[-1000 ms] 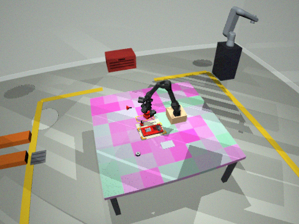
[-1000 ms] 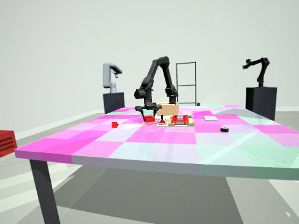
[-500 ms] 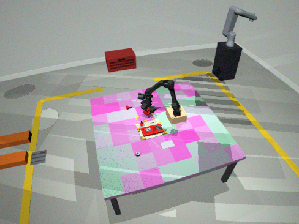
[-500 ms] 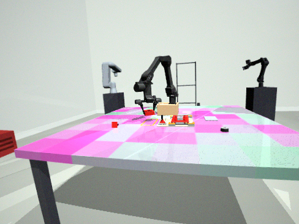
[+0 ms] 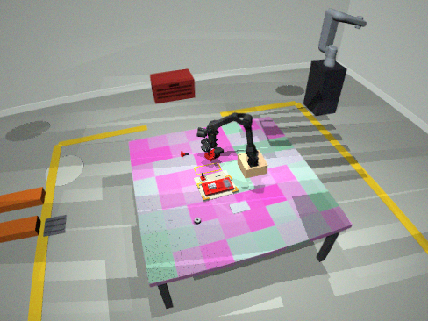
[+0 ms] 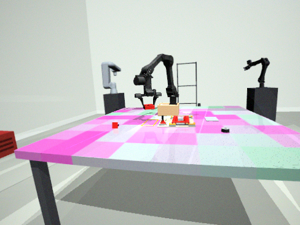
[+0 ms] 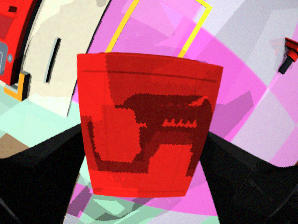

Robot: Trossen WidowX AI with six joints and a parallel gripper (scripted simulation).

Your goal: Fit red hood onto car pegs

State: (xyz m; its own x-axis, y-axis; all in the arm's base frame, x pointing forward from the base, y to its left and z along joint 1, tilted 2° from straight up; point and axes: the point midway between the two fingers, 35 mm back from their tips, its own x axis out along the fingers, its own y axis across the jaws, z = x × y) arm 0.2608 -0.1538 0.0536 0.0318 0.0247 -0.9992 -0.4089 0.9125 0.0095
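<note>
The red hood (image 5: pixel 213 153) (image 6: pixel 149 106) (image 7: pixel 149 96) is between the fingers of my gripper (image 5: pixel 213 152) (image 6: pixel 149 103) (image 7: pixel 149 145), which is shut on its sides and holds it well above the table, behind the car. In the wrist view the hood fills the middle, with a black finger on each side. The red chassis (image 5: pixel 217 186) (image 6: pixel 181 122) (image 7: pixel 8 3) sits in its cream jig (image 5: pixel 206 197) a short way in front of the gripper. The pegs are too small to make out.
The arm's wooden base block (image 5: pixel 252 166) (image 6: pixel 168 109) stands right of the gripper. A small red piece (image 5: pixel 183 153) (image 6: pixel 115 125) lies to the left, and a small dark round part (image 5: pixel 197 220) (image 6: pixel 225 130) lies nearer the front.
</note>
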